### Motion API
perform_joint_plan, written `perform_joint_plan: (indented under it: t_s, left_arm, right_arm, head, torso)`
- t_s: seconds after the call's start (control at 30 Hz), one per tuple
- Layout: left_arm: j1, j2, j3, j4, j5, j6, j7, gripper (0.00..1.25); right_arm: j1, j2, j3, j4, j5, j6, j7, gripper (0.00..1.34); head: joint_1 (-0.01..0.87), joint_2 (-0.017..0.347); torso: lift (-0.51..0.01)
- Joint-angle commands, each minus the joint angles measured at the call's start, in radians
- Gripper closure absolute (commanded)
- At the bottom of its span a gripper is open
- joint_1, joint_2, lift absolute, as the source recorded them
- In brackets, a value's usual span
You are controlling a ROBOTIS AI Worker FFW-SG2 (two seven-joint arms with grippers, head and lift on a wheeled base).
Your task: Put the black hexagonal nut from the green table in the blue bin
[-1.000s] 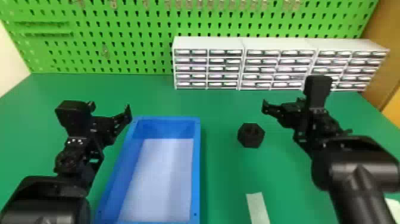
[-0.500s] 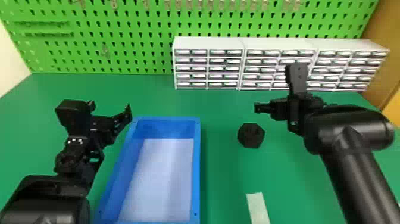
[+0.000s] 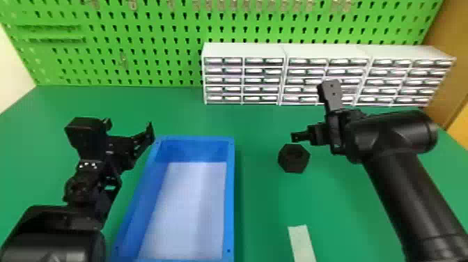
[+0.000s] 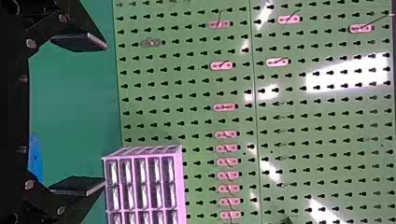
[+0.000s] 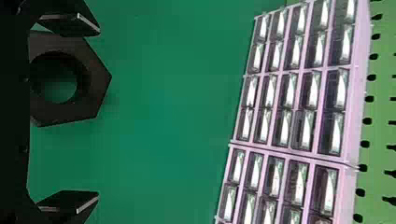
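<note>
Black nut: it sits flat on the green worktop [image 3: 257, 216], right of the middle in the head view. The black nut [image 3: 292, 166] has nothing gripping it.
Right gripper: the right gripper [image 5: 98, 113] is wide open and empty, close by the nut. One finger is much nearer to the nut than the other.
Lining up: the job now looks like getting the nut in the middle of that gap. A small sideways shift should help, so neither finger bumps it.
Grabbing: go down low, then squeeze slowly on two flat sides. Squeezing on corners could make it twist or slip.
Blue bin: the blue bin [image 3: 229, 191] is in the lower middle of the head view, left of the nut. Lift over its rim before letting go.
Left gripper: the left gripper [image 4: 105, 115] waits at the left of the head view, open and empty.
</note>
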Motion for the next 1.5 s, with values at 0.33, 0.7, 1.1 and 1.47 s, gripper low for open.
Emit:
perform_joint_plan:
  t_s: [0.33,0.7,1.1,1.47]
  left_arm:
    - [0.002,0.001,0.002,0.0,-0.001,0.0,0.0,0.25]
    - [0.002,0.001,0.0,0.0,-0.005,0.0,0.0,0.25]
    - [-0.004,0.001,-0.003,0.0,-0.008,0.0,0.0,0.25]
    - [-0.006,0.001,-0.001,0.0,-0.009,0.0,0.0,0.25]
  right_arm:
    - [-0.095,0.025,0.013,0.194,0.092,0.002,-0.001,0.07]
    - [-0.139,0.043,0.004,0.33,0.116,-0.053,-0.004,0.07]
    - [-0.148,0.051,-0.026,0.406,0.12,-0.119,-0.031,0.08]
    - [-0.148,0.057,-0.03,0.429,0.121,-0.162,-0.062,0.09]
  head:
    - [0.686,0.052]
    - [0.686,0.052]
    - [0.686,0.052]
    - [0.686,0.052]
  torso:
    - [-0.097]
    - [-0.097]
    - [-0.097]
    - [-0.097]
